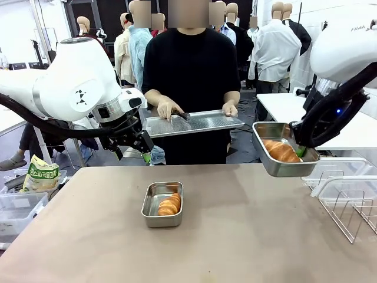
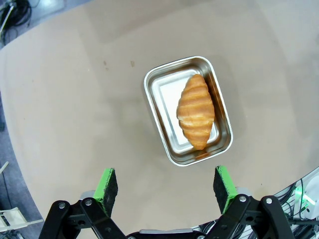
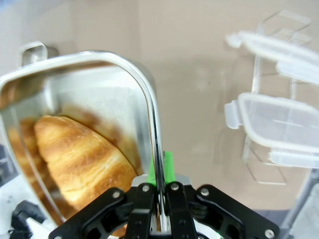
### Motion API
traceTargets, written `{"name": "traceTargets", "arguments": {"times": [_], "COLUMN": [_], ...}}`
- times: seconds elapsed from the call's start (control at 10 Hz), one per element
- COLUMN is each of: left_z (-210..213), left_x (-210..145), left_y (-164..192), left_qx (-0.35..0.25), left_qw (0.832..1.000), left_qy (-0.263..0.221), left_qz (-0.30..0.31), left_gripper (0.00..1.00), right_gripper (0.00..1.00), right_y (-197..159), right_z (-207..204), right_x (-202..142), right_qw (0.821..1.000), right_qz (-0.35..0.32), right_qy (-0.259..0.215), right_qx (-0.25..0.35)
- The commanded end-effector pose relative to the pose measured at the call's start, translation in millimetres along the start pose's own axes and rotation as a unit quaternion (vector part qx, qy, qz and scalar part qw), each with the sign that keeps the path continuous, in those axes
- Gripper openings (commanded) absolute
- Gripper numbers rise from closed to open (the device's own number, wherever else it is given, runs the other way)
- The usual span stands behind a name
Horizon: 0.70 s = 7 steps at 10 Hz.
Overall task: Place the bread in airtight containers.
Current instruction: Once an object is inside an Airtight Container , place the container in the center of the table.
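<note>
A steel airtight container point(image 1: 161, 206) point(image 2: 188, 110) sits mid-table with one golden bread roll point(image 1: 169, 204) point(image 2: 196, 110) inside. My left gripper point(image 1: 136, 143) point(image 2: 166, 189) hovers open high above and behind it, green pads spread, nothing between them. My right gripper point(image 1: 299, 150) point(image 3: 160, 174) is shut on the rim of a second steel container point(image 1: 284, 155) point(image 3: 89, 114), held tilted in the air at the right. A bread roll point(image 1: 281, 151) point(image 3: 82, 159) lies inside that lifted tub.
A person stands across the table holding a flat perforated steel tray point(image 1: 191, 123) with both hands. Clear plastic lids point(image 1: 347, 177) point(image 3: 271, 124) and a wire rack point(image 1: 353, 212) occupy the table's right edge. A snack bag point(image 1: 40, 175) lies off the left side.
</note>
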<state>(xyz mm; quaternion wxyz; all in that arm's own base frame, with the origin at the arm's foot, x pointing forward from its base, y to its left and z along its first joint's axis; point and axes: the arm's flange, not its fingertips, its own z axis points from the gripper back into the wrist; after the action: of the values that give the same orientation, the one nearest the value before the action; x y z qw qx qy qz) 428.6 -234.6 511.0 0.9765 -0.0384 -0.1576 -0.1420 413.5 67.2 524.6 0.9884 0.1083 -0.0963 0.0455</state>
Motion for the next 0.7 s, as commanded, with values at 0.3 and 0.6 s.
{"name": "traceTargets", "arguments": {"times": [0.3,0.6], "left_z": [0.0,0.0], "left_x": [0.6,0.6], "left_y": [0.7,0.7], "left_qx": [0.0,0.0], "left_qw": [1.0,1.0], "left_qy": [0.0,0.0], "left_qz": [0.004,0.004], "left_gripper": [1.0,1.0], "right_gripper": [0.0,0.0], "right_y": [-5.9,7.1], "right_z": [-105.4,-156.6], "right_x": [8.3,23.8], "right_qw": [0.999,0.998], "right_qz": [-0.036,-0.051], "right_qy": [0.005,0.017], "right_qx": [-0.008,-0.026]}}
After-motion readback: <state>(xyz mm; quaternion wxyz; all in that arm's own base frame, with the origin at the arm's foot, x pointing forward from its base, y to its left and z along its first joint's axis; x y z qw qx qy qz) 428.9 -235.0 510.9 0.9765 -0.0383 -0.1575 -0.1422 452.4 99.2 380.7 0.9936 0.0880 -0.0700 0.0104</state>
